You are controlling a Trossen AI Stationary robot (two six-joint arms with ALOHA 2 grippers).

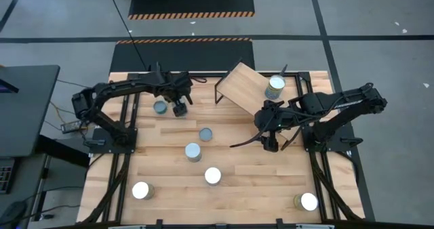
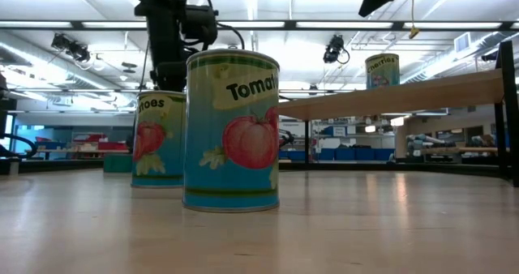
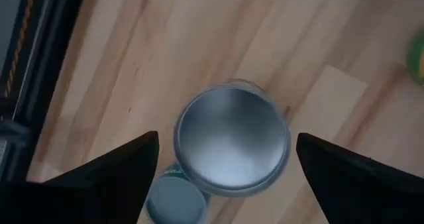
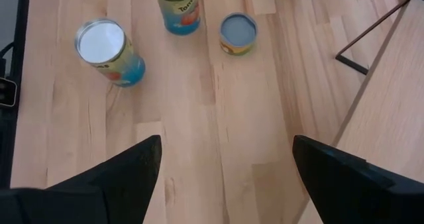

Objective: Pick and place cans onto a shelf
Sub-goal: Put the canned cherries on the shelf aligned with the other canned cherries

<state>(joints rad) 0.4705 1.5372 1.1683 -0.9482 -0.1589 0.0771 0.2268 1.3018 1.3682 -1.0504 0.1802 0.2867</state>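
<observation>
One can (image 1: 274, 87) stands on the shelf (image 1: 243, 87), beside the wide-open right claw (image 1: 270, 146) (bare table (image 1: 258, 181) under it). Left claw (image 1: 180, 110), spread wide, hangs right over a silver-topped can (image 1: 160, 107).

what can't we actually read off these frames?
- Low view: the front tomato can hides at most a thin edge of the can behind it; its label is cut to a few letters.
- Low view: the can on the shelf is too small to read fully.
- Left wrist view: the can between the open left end effector fingers is blurred; its label is hidden under the lid.
- High view: all labels face sideways.
</observation>
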